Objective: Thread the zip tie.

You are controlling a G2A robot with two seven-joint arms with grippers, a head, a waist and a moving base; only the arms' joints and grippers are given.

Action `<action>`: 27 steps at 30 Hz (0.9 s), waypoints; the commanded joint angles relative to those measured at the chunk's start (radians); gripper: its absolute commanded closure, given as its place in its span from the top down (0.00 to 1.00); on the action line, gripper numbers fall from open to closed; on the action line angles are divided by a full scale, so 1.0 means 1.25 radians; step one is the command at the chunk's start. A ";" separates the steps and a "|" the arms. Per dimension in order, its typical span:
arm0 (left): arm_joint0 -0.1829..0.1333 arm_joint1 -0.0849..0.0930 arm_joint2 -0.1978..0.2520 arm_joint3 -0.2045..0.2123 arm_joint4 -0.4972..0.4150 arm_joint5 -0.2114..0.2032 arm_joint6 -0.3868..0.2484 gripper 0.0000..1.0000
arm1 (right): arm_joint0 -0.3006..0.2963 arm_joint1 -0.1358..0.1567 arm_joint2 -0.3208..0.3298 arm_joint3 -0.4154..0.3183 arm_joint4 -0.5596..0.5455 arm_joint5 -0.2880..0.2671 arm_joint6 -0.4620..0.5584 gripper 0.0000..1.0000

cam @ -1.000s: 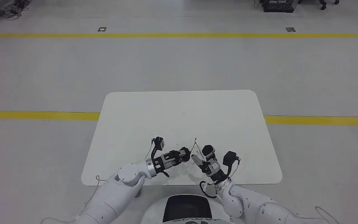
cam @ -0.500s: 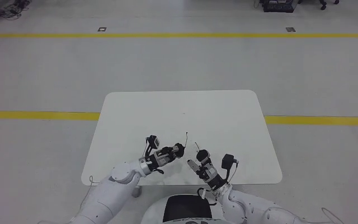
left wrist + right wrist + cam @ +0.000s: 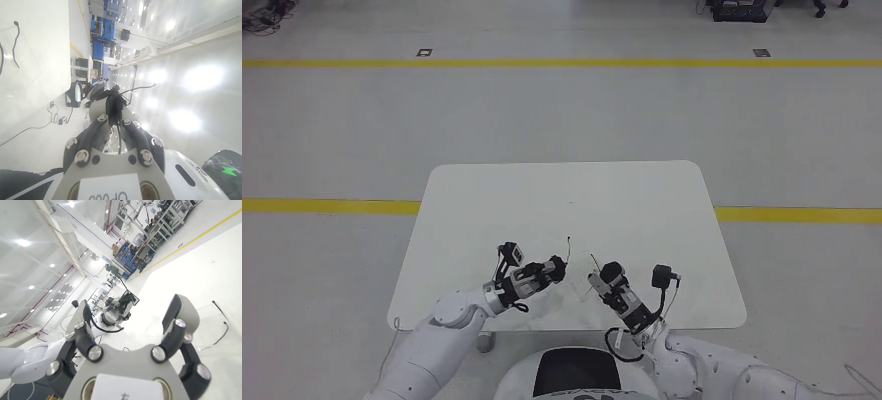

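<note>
The white table [image 3: 642, 200] has rounded corners. Two black ties [image 3: 220, 311] lie close together on it, apparently on a clear sheet [image 3: 207, 327].

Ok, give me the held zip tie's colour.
The zip tie is black; left wrist view shows it best.

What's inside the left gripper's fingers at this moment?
A black zip tie, clamped in the shut left gripper, with one end sticking out in front. The pinched stretch is covered by the fingers.

Three black zip ties [image 3: 125, 287] [image 3: 220, 310] [image 3: 226, 332], two grippers [image 3: 558, 267] [image 3: 592, 283], one white table [image 3: 642, 200]
</note>
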State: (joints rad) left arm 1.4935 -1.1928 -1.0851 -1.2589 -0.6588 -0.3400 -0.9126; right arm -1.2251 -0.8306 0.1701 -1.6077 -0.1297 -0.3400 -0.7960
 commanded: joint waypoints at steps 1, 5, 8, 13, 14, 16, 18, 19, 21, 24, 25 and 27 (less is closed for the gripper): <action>0.003 0.000 -0.004 -0.001 0.001 0.000 -0.002 0.00 | 0.011 0.010 0.000 -0.008 0.024 0.000 0.019 1.00; 0.009 -0.002 -0.012 -0.001 0.003 0.000 -0.005 0.00 | 0.019 0.026 0.018 -0.029 0.080 0.000 0.077 1.00; 0.012 -0.003 -0.016 -0.001 0.005 0.000 -0.008 0.00 | 0.011 0.035 0.047 -0.042 0.117 0.000 0.133 1.00; 0.014 -0.005 -0.020 -0.001 0.008 0.000 -0.011 0.00 | -0.026 0.042 0.121 -0.054 0.172 0.000 0.232 1.00; 0.014 -0.006 -0.021 -0.001 0.009 0.000 -0.012 0.00 | -0.039 0.042 0.145 -0.056 0.185 0.000 0.259 1.00; 0.014 -0.006 -0.022 0.000 0.009 0.000 -0.013 0.00 | -0.061 0.040 0.184 -0.058 0.205 0.000 0.304 1.00; 0.014 -0.008 -0.022 0.002 0.009 0.000 -0.014 0.00 | -0.089 0.036 0.235 -0.061 0.229 0.000 0.361 1.00; 0.014 -0.008 -0.022 0.003 0.010 0.000 -0.014 0.00 | -0.101 0.034 0.258 -0.060 0.239 0.000 0.389 1.00; 0.013 -0.009 -0.022 0.005 0.010 0.000 -0.015 0.00 | -0.132 0.025 0.315 -0.060 0.263 0.000 0.452 1.00; 0.012 -0.010 -0.022 0.007 0.010 0.000 -0.016 0.00 | -0.173 0.010 0.394 -0.058 0.297 0.000 0.545 1.00; 0.011 -0.011 -0.023 0.008 0.010 0.000 -0.017 0.00 | -0.191 0.002 0.430 -0.057 0.311 0.000 0.589 1.00; 0.011 -0.012 -0.023 0.009 0.010 0.000 -0.017 0.00 | -0.219 -0.013 0.486 -0.052 0.333 0.000 0.655 1.00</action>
State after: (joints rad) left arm 1.5072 -1.2069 -1.1139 -1.2477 -0.6460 -0.3400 -0.9334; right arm -1.4830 -0.8389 0.7381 -1.6754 0.2736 -0.3400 -0.0261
